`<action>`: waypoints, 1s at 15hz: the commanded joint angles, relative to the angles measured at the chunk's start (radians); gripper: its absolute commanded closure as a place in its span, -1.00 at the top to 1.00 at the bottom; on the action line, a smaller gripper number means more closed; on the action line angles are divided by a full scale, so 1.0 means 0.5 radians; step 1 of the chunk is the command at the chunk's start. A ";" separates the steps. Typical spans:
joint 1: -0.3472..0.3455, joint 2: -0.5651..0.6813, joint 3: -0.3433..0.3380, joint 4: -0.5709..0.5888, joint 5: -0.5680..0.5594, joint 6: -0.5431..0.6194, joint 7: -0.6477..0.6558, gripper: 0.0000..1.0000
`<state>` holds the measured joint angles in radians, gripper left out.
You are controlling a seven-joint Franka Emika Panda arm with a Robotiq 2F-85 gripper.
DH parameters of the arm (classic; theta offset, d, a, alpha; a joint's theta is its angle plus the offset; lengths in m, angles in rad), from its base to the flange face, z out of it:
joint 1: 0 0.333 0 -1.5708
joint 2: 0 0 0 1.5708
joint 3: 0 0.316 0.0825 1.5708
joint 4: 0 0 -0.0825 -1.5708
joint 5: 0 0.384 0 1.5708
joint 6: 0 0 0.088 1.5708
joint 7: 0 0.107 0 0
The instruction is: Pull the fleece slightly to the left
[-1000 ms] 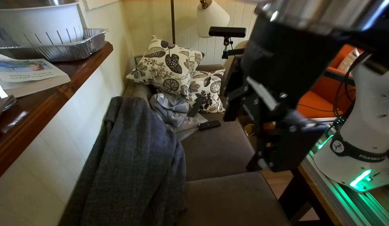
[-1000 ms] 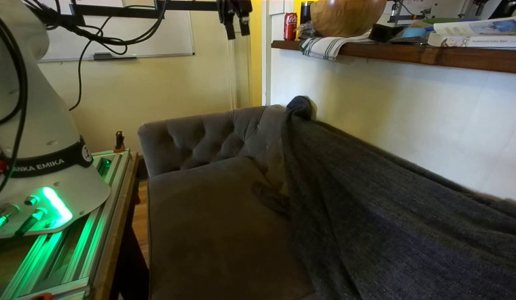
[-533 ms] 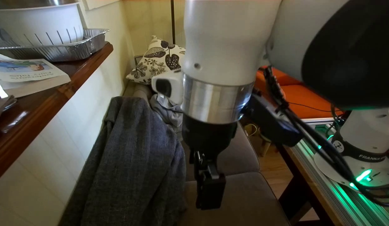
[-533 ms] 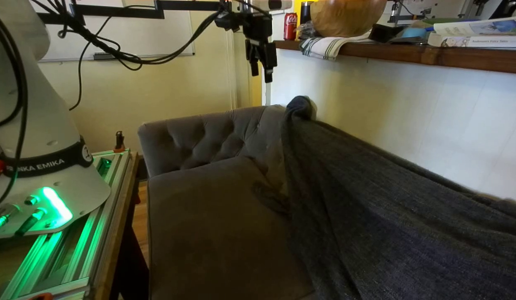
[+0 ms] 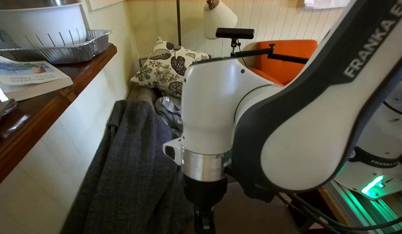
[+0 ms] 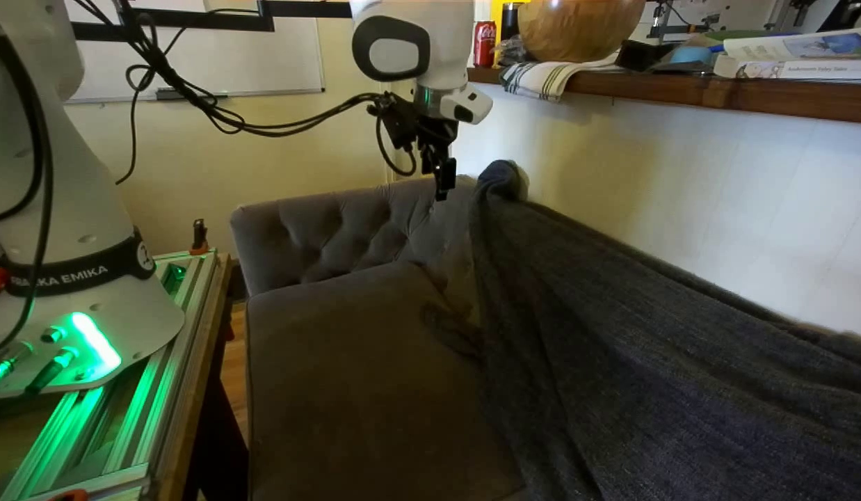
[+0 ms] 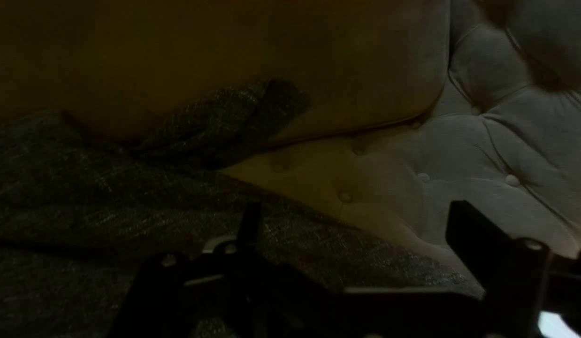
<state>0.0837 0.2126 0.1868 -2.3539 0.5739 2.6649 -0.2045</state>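
Observation:
The fleece (image 5: 136, 169) is a dark grey-blue blanket draped in folds over the sofa's back and seat. It also shows in an exterior view (image 6: 653, 348), with its bunched end over the back's corner. A small bunched flap lies on the seat. In the wrist view the fleece (image 7: 84, 202) is dark, at left and below. My gripper (image 6: 441, 186) hangs pointing down above the sofa's corner, apart from the fleece. At the bottom of an exterior view the gripper (image 5: 204, 224) is partly cut off. In the wrist view the gripper (image 7: 356, 206) is open and empty, fingers wide apart.
A grey tufted sofa (image 6: 347, 362) lies under the arm. A wooden shelf (image 6: 750, 94) with a bowl (image 6: 576, 28), a can (image 6: 484, 43) and books runs along the wall. Patterned pillows (image 5: 165, 68) are at the sofa's far end. The robot's table (image 6: 187, 334) stands beside the sofa.
The arm has swung over the sofa and my gripper has come down toward the fleece's end by the sofa's corner. It has also turned. The fleece has not moved.

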 commanded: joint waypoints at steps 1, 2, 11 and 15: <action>-0.030 0.040 0.030 0.004 0.012 -0.001 0.001 1.00; -0.037 0.065 0.035 0.008 0.016 -0.001 0.001 1.00; -0.202 0.737 0.152 0.438 0.373 0.207 -0.162 1.00; -0.321 1.160 0.207 0.658 0.385 0.310 -0.117 1.00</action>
<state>-0.0233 0.6311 0.2483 -2.1336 0.7319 2.7803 -0.2536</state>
